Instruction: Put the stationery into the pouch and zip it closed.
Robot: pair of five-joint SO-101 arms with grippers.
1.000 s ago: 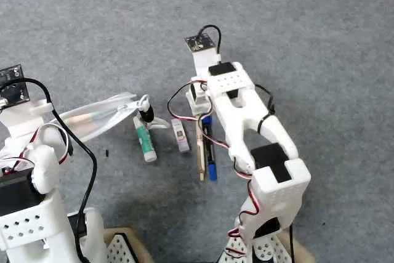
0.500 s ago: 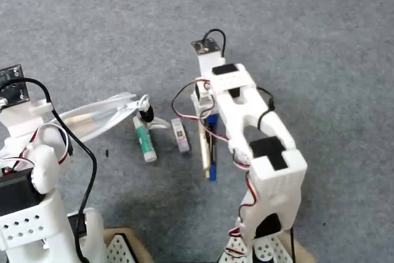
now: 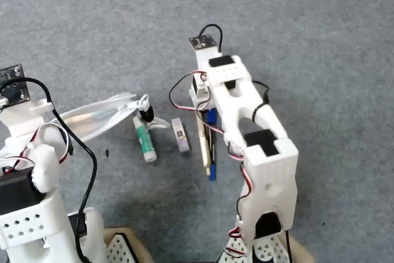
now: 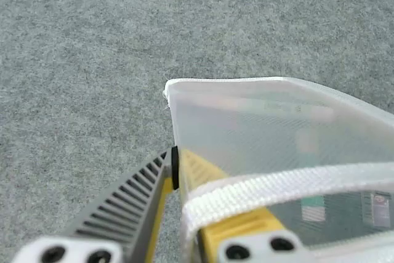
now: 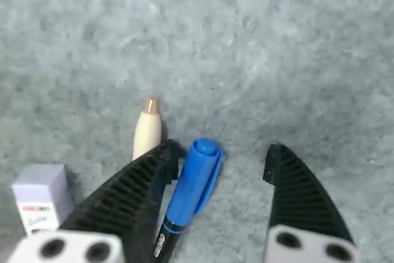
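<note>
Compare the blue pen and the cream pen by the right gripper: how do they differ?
Look: the blue pen is blue with a blunt capped end; the cream pen is pale and tapers to a brownish tip.
Position: the blue pen lies between the open fingers of the right gripper; the cream pen lies just outside one finger.
Shared: both lie flat on the grey mat, side by side, roughly parallel.

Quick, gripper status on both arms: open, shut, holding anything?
Left gripper: shut on the edge of the pouch.
Right gripper: open, straddling the blue pen, holding nothing.
</note>
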